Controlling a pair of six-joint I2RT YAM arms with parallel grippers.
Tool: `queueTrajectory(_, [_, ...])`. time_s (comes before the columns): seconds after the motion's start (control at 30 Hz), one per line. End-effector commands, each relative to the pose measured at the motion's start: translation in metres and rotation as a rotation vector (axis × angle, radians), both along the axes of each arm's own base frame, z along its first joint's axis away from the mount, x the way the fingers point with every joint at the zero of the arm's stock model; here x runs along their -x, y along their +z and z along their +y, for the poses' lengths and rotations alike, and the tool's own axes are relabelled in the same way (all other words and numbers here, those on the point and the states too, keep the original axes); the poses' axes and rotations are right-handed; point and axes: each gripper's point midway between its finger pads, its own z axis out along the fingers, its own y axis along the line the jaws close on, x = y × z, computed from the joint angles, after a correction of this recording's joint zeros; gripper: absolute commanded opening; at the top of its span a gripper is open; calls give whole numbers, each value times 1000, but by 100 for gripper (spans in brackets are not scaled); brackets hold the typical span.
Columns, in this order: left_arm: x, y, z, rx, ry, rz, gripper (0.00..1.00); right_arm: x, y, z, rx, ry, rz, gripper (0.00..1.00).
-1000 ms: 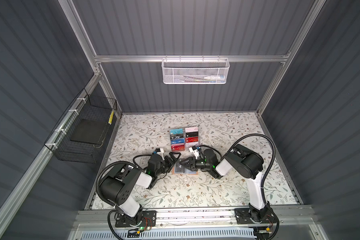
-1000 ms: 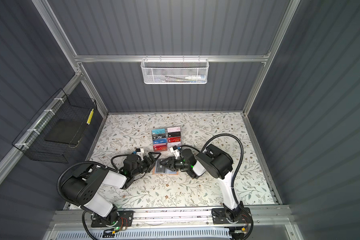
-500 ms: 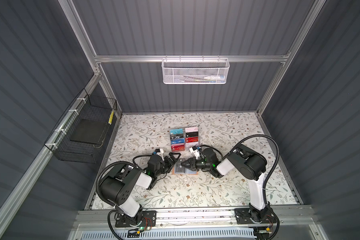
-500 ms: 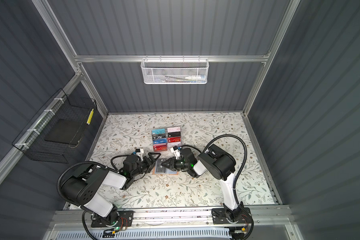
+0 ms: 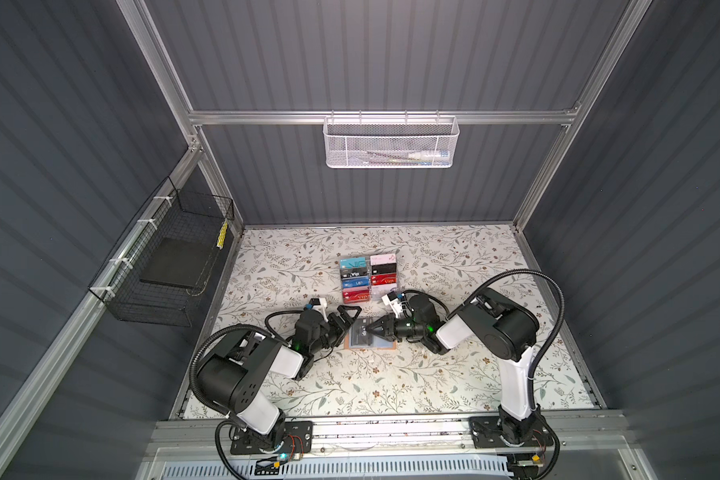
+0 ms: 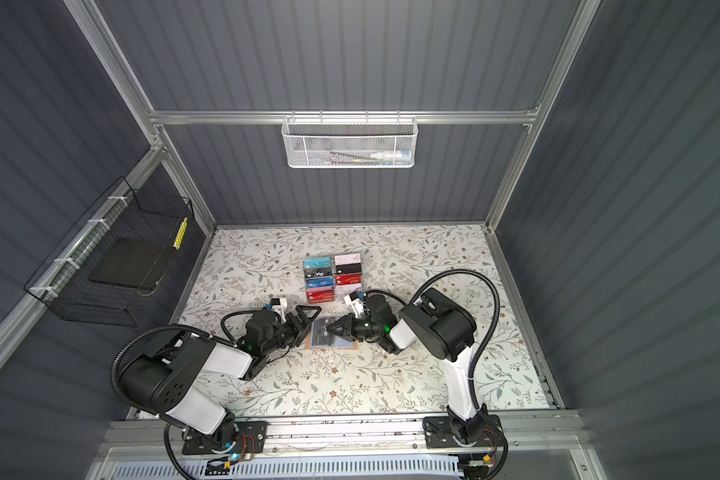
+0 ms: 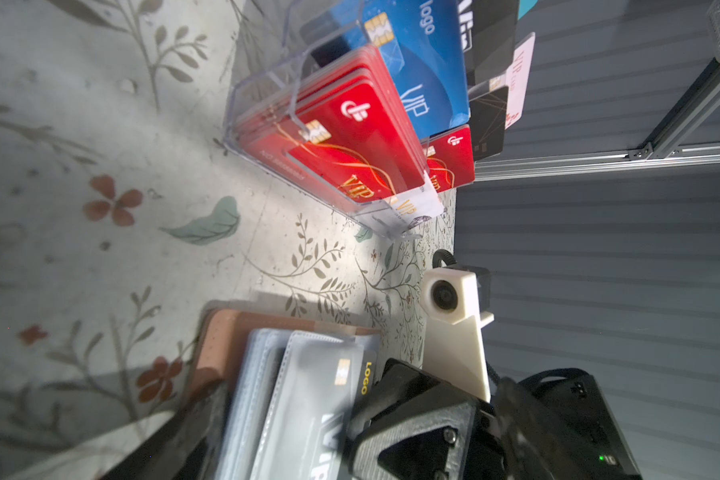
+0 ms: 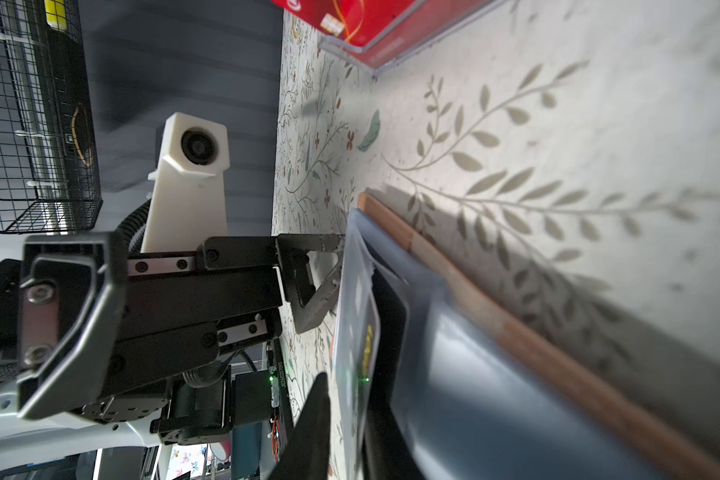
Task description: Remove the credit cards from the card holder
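A floral-patterned tabletop (image 5: 454, 374) fills the floor of a booth with grey ribbed walls and aluminium framing, and a clear acrylic tiered rack (image 7: 250, 97) stands near its middle, a little toward the far side. On the far wall's rail hangs a white mesh basket (image 5: 390, 143) holding a few slim things too small to name. On the left wall hangs a black wire basket (image 5: 154, 307) with a dark flat slab (image 5: 175, 266) inside and a yellow tag (image 5: 223, 234) at its far end.

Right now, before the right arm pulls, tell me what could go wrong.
1. The right gripper is closing on the black card near its clear sleeve; catching both would drag the card holder along.
2. The left gripper stands open at the holder's edge, gripping nothing, so the holder may slide.
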Motion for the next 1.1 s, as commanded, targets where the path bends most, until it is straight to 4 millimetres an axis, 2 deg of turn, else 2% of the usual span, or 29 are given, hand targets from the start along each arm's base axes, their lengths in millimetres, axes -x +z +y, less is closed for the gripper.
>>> queueTrajectory(0.0, [43, -62, 17, -117, -18, 249, 100, 2, -3, -7, 27, 7, -2, 16])
queueTrajectory(0.3, [43, -62, 18, -119, -17, 250, 100, 1, -4, -10, 38, 7, 6, 12])
queueTrajectory(0.7, [43, -63, 19, -119, -16, 252, 100, 0, 0, -13, 35, 10, 7, 0])
queueTrajectory(1.07, [43, -64, 23, -127, -6, 255, 100, -4, 3, -28, 90, 3, 1, 0])
